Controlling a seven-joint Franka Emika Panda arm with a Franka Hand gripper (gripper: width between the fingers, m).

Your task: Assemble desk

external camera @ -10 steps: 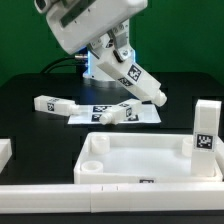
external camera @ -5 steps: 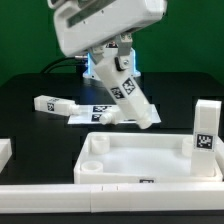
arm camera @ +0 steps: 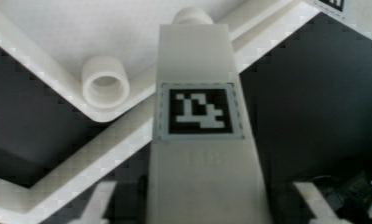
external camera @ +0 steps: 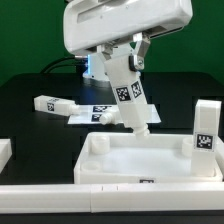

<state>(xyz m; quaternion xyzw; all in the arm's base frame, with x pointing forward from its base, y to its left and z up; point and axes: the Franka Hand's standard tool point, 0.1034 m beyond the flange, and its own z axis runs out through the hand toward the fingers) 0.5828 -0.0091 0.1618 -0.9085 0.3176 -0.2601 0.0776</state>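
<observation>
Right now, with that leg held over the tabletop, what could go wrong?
The held leg in the tool is tilted, with its lower end by the far rim of the tabletop, so it may catch there. In the wrist view the round socket sits beside the leg, not under it, so the leg may miss it.

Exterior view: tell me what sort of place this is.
Probably a robotics lab test bench: a claw holds a tagged white leg by the desk tabletop, a marker board lies on the black table, and a plain green backdrop stands behind.
</observation>
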